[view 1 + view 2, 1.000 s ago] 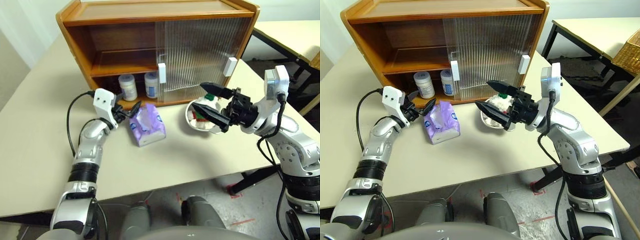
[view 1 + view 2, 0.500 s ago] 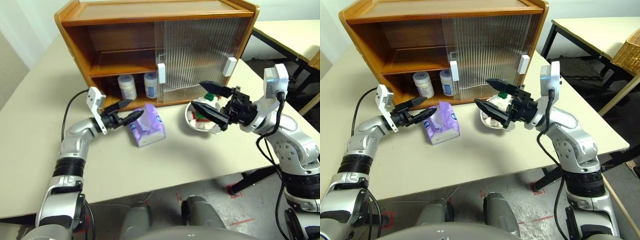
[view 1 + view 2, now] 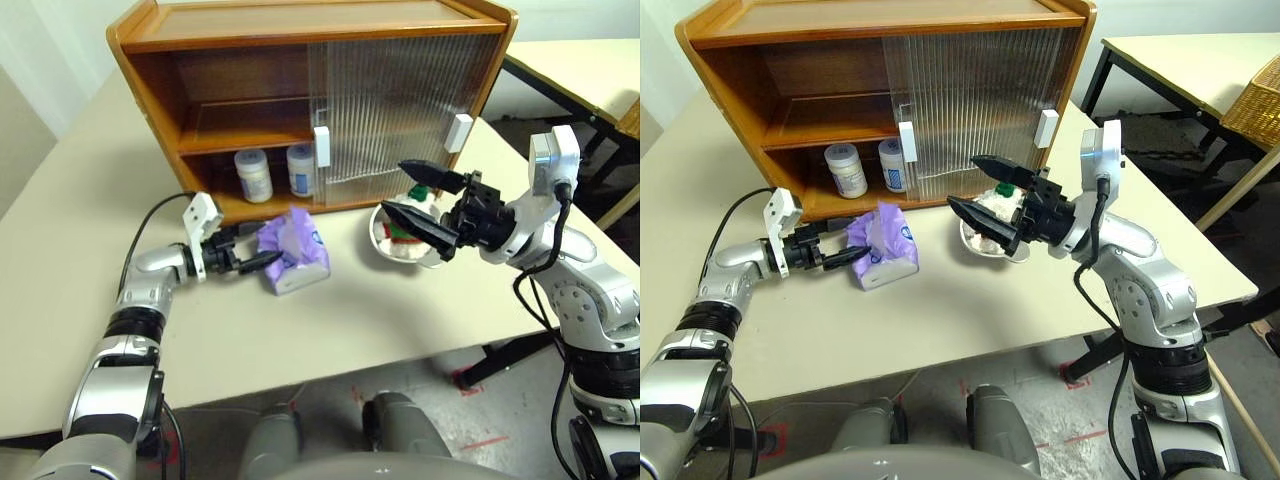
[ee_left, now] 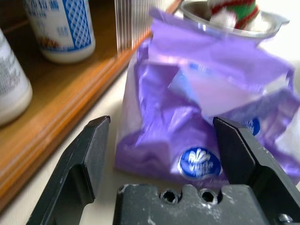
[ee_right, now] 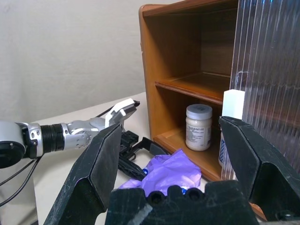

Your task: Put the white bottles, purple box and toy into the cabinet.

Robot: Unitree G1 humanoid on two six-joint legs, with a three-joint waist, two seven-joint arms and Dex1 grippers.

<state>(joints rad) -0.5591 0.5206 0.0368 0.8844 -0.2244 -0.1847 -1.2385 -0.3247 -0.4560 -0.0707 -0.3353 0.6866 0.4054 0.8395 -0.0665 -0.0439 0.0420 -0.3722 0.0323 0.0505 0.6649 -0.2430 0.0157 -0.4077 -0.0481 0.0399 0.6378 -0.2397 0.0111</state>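
The cabinet (image 3: 300, 90) stands at the back of the table with its left half open. Two white bottles (image 3: 253, 175) (image 3: 300, 170) stand on its bottom level. The purple box (image 3: 293, 250) lies on the table just in front of that opening. My left gripper (image 3: 258, 251) is low and level at the box's left end, open, one finger (image 4: 89, 150) beside the pack's back edge and the other at the middle of its left end, without closing on it. The toy (image 3: 405, 232) sits in a metal bowl. My right gripper (image 3: 420, 196) hovers open above it, holding nothing.
The metal bowl (image 3: 385, 245) stands right of the purple box, in front of the ribbed sliding doors (image 3: 400, 100). A second table (image 3: 1200, 60) with a wicker basket (image 3: 1255, 105) is at the far right. The table's front edge runs close below my arms.
My left gripper has dropped and swung round to point right at the purple box, its open fingers now at the pack's end. The right arm has not moved.
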